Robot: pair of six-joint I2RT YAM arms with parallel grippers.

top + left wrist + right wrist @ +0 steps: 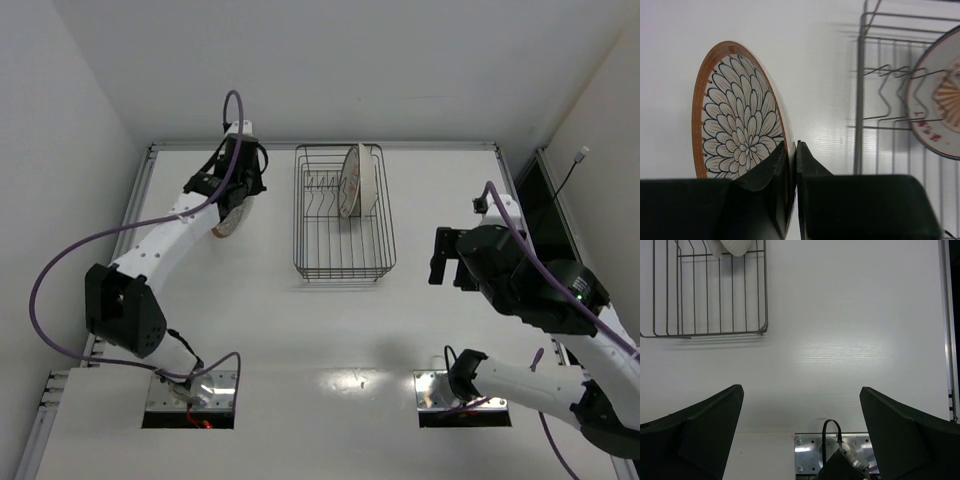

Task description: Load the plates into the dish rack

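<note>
My left gripper [240,198] is shut on the rim of an orange-rimmed petal-pattern plate [229,223], holding it on edge above the table to the left of the dish rack [343,262]. In the left wrist view the fingers [792,150] pinch the plate [735,115] at its lower right rim. A white plate with a dark rim and an orange sunburst [940,105] stands upright between the rack's prongs [355,180]; a second plate may stand close behind it. My right gripper [448,262] is open and empty, right of the rack [705,290].
Table borders run along the left and right sides. The arms' metal mounting plates [190,392] [840,455] sit at the near edge. The rack's near half holds bare prongs [885,95].
</note>
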